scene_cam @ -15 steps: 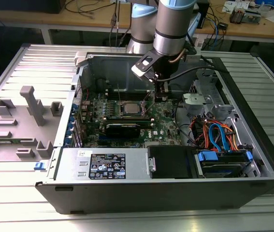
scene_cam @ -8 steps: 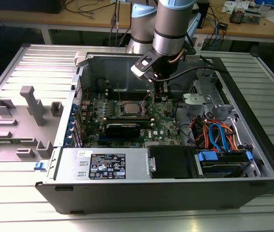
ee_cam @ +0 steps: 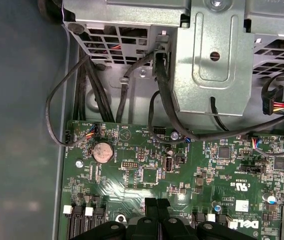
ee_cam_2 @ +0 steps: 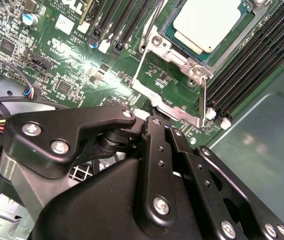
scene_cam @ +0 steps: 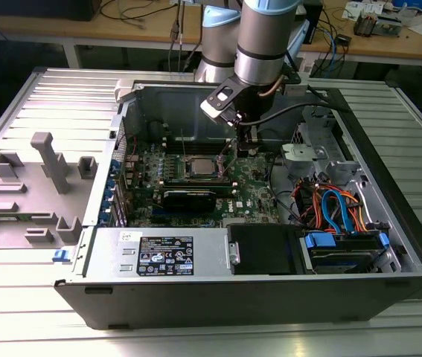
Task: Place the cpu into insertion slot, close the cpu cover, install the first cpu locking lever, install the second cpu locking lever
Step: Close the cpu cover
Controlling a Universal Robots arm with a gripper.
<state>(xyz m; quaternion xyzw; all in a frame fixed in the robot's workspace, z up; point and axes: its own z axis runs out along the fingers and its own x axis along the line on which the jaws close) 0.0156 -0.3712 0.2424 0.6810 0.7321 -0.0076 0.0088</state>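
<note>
Cpu [scene_cam: 202,166] sits mid-frame in the exterior view, inside the open computer case [scene_cam: 218,301]. The tool [ee_cam: 157,204], fingers drawn together on nothing visible, hovers near the cpu cover [ee_cam_2: 189,62], which looks open. Closing the cover seems in hand; it calls for swinging the open cover down cleanly

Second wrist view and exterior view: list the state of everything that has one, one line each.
cpu: lying flat, silver top up, clear of the cover.
cpu cover: open, swung up away from the cpu.
lever rod: looks unlatched, though this is hard to confirm.
claw: shut, holding nothing, low over the board.
computer case: lying on its side, open on top.
</note>
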